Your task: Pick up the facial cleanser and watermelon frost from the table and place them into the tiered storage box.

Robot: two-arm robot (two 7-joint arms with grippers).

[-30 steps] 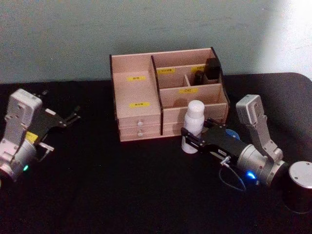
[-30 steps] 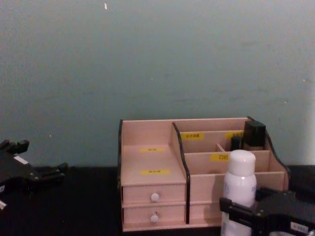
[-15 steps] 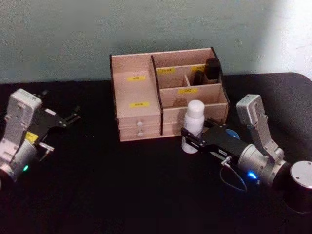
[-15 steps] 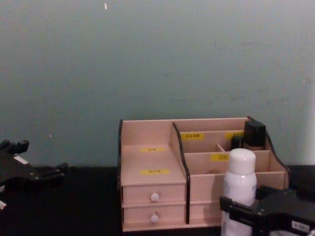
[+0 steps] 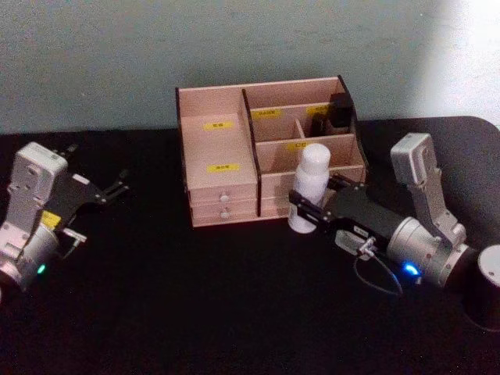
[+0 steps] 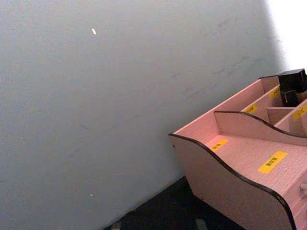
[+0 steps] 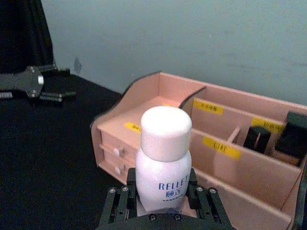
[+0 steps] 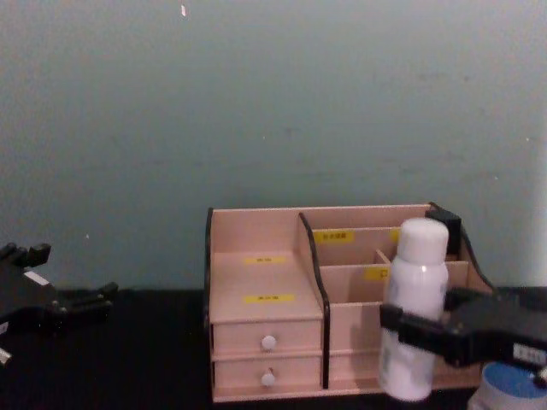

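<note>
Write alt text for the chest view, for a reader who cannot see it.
The right gripper clamps a white facial cleanser bottle, held upright in front of the right half of the tiered storage box, a pinkish wooden organiser with yellow labels and white-knobbed drawers. The left gripper sits idle at the far left.

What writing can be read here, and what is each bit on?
"RELLET": blue letters on the white bottle in the right gripper's jaws.
Smaller line under it: too blurred to read.
Yellow labels on the tiered storage box: dark print, too small to read.
Left gripper, parked left: nothing legible.
</note>
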